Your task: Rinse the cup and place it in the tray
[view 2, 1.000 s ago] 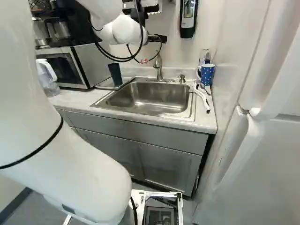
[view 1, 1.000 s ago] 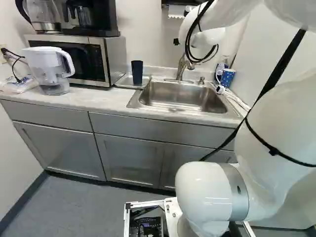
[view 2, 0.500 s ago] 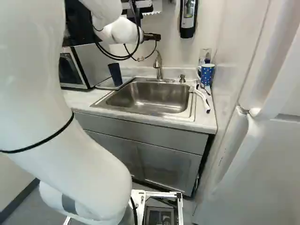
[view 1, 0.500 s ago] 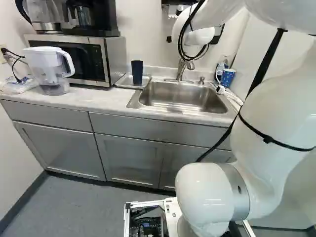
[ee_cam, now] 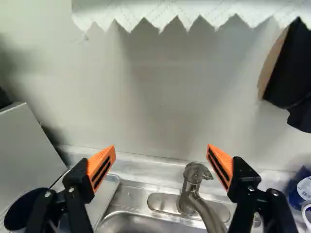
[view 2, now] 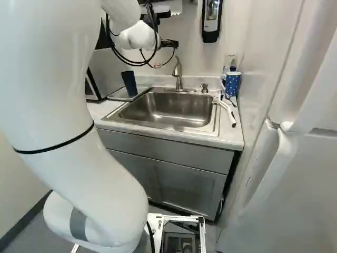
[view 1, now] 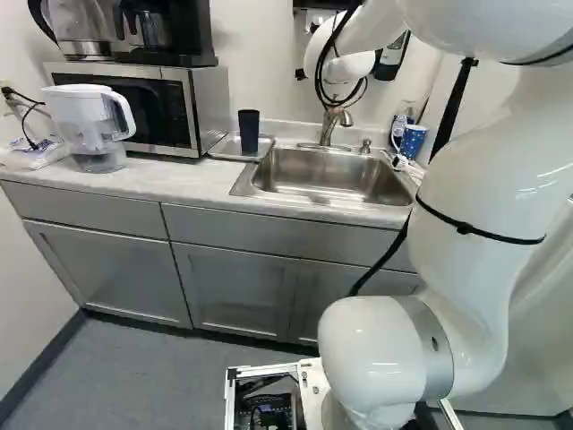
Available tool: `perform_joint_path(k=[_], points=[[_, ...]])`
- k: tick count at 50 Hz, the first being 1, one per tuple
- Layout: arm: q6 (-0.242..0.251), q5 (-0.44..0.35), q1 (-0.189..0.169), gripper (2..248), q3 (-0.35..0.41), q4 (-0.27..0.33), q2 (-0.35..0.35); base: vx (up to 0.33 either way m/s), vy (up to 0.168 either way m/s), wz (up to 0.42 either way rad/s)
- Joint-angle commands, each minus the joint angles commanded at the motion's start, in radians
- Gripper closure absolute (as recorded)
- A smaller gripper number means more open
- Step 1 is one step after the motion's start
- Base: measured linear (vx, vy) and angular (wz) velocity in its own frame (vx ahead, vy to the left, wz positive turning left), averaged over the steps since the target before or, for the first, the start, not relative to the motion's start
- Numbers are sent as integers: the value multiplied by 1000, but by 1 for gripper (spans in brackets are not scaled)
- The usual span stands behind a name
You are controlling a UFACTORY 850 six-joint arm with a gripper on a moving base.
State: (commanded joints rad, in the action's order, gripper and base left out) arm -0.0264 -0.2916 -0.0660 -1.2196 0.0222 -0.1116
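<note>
My gripper (view 2: 169, 44) is mostly hidden behind the white wrist, high near the faucet in the right base view. In the wrist view the gripper (ee_cam: 161, 160) faces the wall, its orange-padded fingers wide apart with nothing held. A dark blue cup (view 1: 248, 132) stands upright on the shallow silver tray (view 1: 221, 148), between microwave and sink. The wrist view shows the cup (ee_cam: 20, 209) low beside one finger, partly behind it. The faucet (ee_cam: 192, 187) stands below and beyond the gap between the fingers, over the sink (view 1: 331, 172).
A blue dotted mug (view 2: 232, 83) and a white-handled brush (view 2: 226, 108) lie right of the sink. Microwave (view 1: 134, 112) and water pitcher (view 1: 92, 134) stand at the left. A soap dispenser (view 2: 211, 21) and paper towel (ee_cam: 170, 12) hang on the wall; a fridge flanks the right.
My wrist and gripper have shifted left along the wall above the sink, and the arm's larger links have swung with them. The base, cup and tray have stayed put.
</note>
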Motion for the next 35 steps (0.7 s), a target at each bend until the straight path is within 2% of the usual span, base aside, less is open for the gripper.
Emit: perform_joint_path(k=[35], points=[[0,114,0,3,-5,0,-4,0,0,0]])
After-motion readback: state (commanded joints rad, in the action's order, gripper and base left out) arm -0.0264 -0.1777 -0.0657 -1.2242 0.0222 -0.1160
